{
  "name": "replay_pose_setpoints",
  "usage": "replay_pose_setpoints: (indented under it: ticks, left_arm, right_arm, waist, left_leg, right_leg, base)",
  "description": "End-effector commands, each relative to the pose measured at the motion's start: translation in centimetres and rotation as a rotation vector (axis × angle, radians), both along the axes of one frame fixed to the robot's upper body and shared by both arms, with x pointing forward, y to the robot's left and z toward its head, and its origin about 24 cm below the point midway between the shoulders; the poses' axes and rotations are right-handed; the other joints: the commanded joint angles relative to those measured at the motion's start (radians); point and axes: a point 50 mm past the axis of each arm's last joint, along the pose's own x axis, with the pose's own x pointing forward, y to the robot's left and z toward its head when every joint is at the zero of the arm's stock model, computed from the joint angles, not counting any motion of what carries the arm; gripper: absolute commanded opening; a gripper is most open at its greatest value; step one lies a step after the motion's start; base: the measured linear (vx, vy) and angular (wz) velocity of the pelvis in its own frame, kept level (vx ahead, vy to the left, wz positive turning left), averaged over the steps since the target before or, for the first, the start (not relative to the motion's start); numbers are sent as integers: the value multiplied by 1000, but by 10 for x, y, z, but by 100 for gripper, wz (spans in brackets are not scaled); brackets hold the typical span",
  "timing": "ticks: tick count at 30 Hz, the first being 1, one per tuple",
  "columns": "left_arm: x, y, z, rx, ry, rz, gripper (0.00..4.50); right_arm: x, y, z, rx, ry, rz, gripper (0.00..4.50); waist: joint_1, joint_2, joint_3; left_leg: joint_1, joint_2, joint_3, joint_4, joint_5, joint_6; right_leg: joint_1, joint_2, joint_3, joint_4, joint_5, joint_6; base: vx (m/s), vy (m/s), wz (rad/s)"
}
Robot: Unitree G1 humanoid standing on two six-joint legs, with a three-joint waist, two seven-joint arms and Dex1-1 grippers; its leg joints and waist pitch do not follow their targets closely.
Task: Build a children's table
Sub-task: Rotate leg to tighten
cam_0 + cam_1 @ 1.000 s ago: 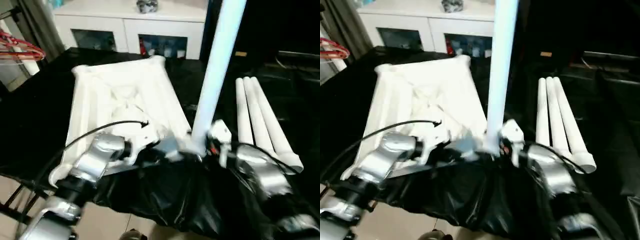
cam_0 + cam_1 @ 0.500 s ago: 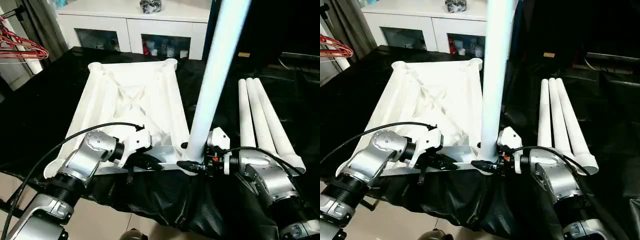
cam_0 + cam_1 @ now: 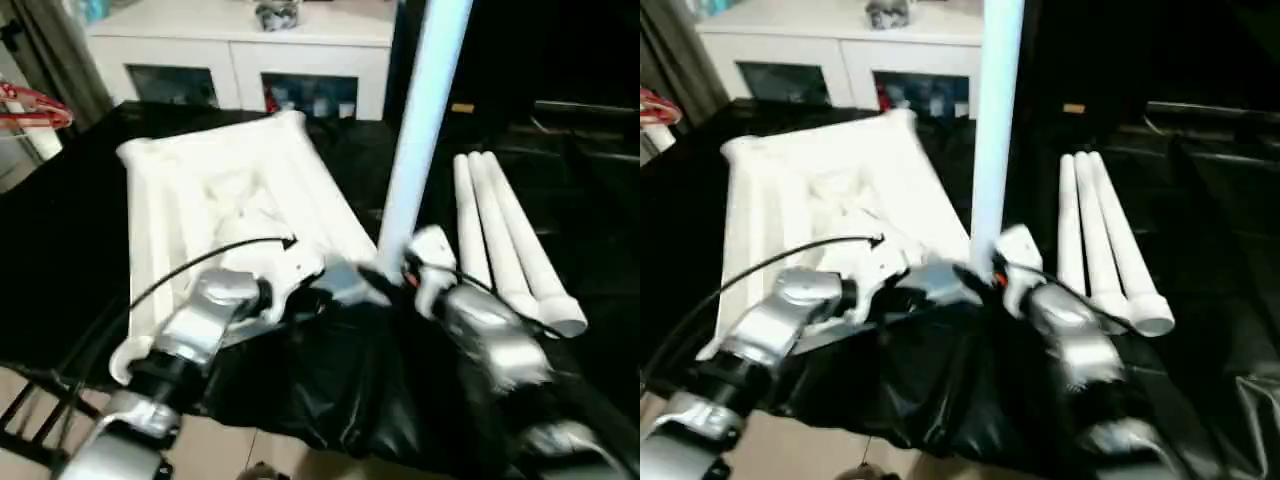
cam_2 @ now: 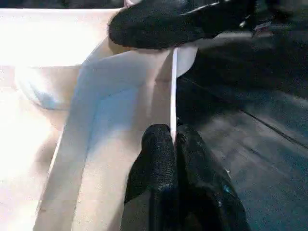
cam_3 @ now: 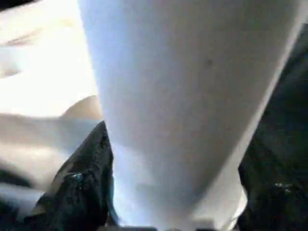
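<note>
Currently my right gripper clamps the long white tapered tube leg near its base; my left gripper pinches the white ribbed plastic tabletop's thin rim. Leg's light, stiff, probably slick, so grip low.

The table top is lying underside up on the tabletop, ahead of the left gripper, whose jaws are pinching its near edge rib. Between the right gripper's jaws one leg is standing upright at the top's near right corner. Three legs are lying side by side (touching) right of those jaws. A cabinet is standing behind everything.
</note>
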Motion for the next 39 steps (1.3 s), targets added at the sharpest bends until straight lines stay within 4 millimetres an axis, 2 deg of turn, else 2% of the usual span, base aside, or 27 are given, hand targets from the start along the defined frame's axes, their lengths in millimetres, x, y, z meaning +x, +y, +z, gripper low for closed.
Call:
replay_pose_setpoints:
  ticks: [1, 2, 3, 5, 9, 13, 18, 21, 24, 26, 27, 32, 37, 39]
  left_arm:
    - [3, -33, 25, -90, -116, 1, 0]
    - [1, -36, 25, -92, -115, -7, 0]
    - [1, -37, 24, -95, -114, -11, 0]
    - [0, -38, 24, -97, -112, -16, 0]
    - [-5, -38, 23, -113, -120, -96, 0]
    - [-8, -27, 23, -101, -98, -183, 0]
    - [-8, -12, 25, -81, -88, -278, 0]
    - [-7, -3, 24, -58, -65, -319, 0]
    - [-7, 8, 24, -28, -40, -368, 0]
    - [-6, 14, 25, -25, -24, -389, 0]
    - [-6, 17, 26, -26, -17, -398, 0]
    - [-6, 27, 26, -12, 17, -447, 0]
    - [-7, 32, 26, -9, 43, -487, 0]
    - [-7, 34, 26, -8, 48, -495, 0]
  right_arm:
    - [-9, 42, -14, -16, 46, 81, 276]
    - [-8, 44, -13, -7, 42, 91, 276]
    - [-8, 45, -13, -3, 42, 95, 311]
    - [-8, 46, -13, 2, 41, 101, 345]
    - [-7, 41, -9, -16, 11, 126, 380]
    - [-9, 25, -1, -18, -32, 249, 380]
    - [-19, 4, 4, -29, -44, 421, 380]
    - [-27, -7, 7, -19, -37, 515, 380]
    - [-36, -16, 11, -22, -15, 621, 380]
    - [-41, -22, 13, -32, 2, 687, 380]
    - [-44, -24, 14, -41, 9, 712, 380]
    - [-51, -27, 15, -48, 49, 794, 380]
    - [-55, -28, 16, -37, 77, 830, 354]
    - [-56, -27, 17, -33, 88, 839, 328]
  waist:
    - [1, -14, -60]
    - [-1, -16, -60]
    - [1, -15, -62]
    - [2, -16, -64]
    - [3, -16, -63]
    - [5, -15, -62]
    - [16, -10, -63]
    - [22, -11, -64]
    - [28, -9, -64]
    - [30, -13, -63]
    - [35, -12, -64]
    - [44, -13, -64]
    - [46, -13, -66]
    - [47, -12, -65]
  left_leg:
    - [14, 55, -24, -76, -197, 28]
    - [14, 56, -23, -76, -196, 31]
    - [11, 55, -24, -75, -182, 38]
    - [9, 55, -24, -72, -165, 49]
    - [9, 54, -22, -70, -147, 72]
    - [9, 55, -21, -69, -170, 75]
    - [12, 58, -20, -67, -170, 85]
    - [10, 60, -21, -65, -161, 94]
    - [10, 61, -21, -65, -171, 100]
    - [10, 62, -20, -66, -173, 102]
    - [14, 63, -20, -65, -176, 102]
    - [13, 64, -21, -66, -178, 89]
    - [12, 64, -21, -64, -158, 95]
    - [12, 65, -22, -65, -160, 92]
  right_leg:
    - [44, -84, 48, -82, -227, -195]
    - [43, -84, 50, -81, -213, -196]
    - [47, -84, 49, -77, -188, -195]
    - [48, -83, 49, -73, -151, -198]
    - [49, -83, 49, -72, -121, -206]
    - [50, -82, 49, -74, -138, -198]
    - [47, -80, 49, -71, -125, -207]
    - [49, -79, 47, -67, -97, -217]
    - [49, -81, 47, -68, -110, -222]
    - [48, -80, 47, -70, -119, -221]
    - [48, -82, 48, -69, -135, -219]
    - [46, -85, 49, -69, -150, -223]
    - [46, -84, 47, -67, -126, -232]
    - [45, -83, 47, -66, -129, -231]
  base:
    - [0, 0, 0]
    - [0, 0, 0]
    - [0, 0, 0]
    - [0, 0, 0]
    - [0, 0, 0]
    - [0, 0, 0]
    - [0, 0, 0]
    - [0, 0, 0]
    - [0, 0, 0]
    - [0, 0, 0]
    - [0, 0, 0]
    - [0, 0, 0]
    - [0, 0, 0]
    - [0, 0, 0]
